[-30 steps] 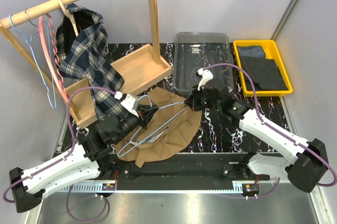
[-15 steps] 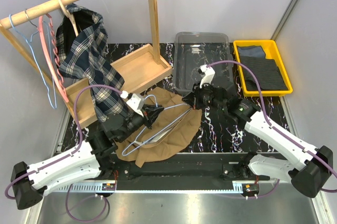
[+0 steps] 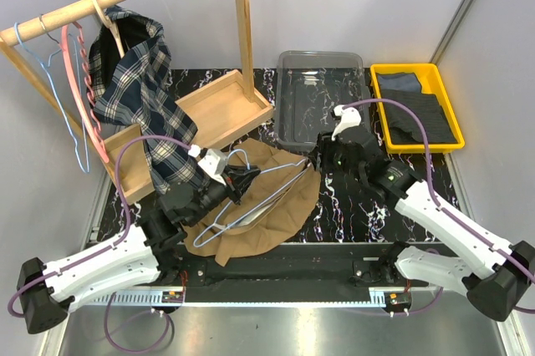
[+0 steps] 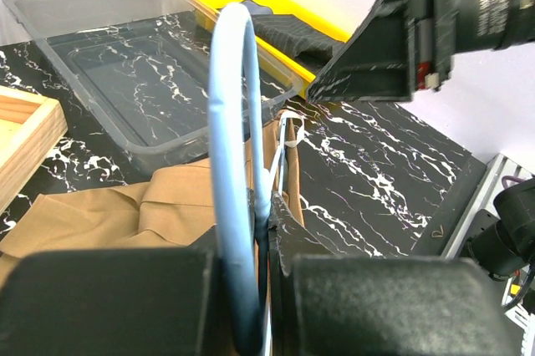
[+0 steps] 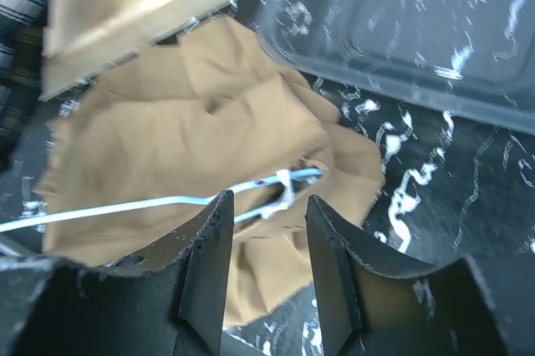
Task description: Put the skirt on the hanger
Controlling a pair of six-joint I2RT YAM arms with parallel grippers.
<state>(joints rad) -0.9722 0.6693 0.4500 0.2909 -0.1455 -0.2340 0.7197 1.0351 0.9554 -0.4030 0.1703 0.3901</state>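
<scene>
**One side clamped, the other open**

The left end effector (image 3: 236, 177) is clamped on the hook of the light-blue hanger (image 4: 230, 122), whose wire slants across the tan skirt (image 3: 276, 218). The skirt lies crumpled on the tabletop (image 3: 347, 214), its far edge beside the wooden tray (image 3: 219, 109) and the clear bin (image 3: 322, 59). The right end effector (image 5: 267, 205) hovers with fingers apart above the skirt's right edge. Bare marble lies to the right of the skirt.
</scene>
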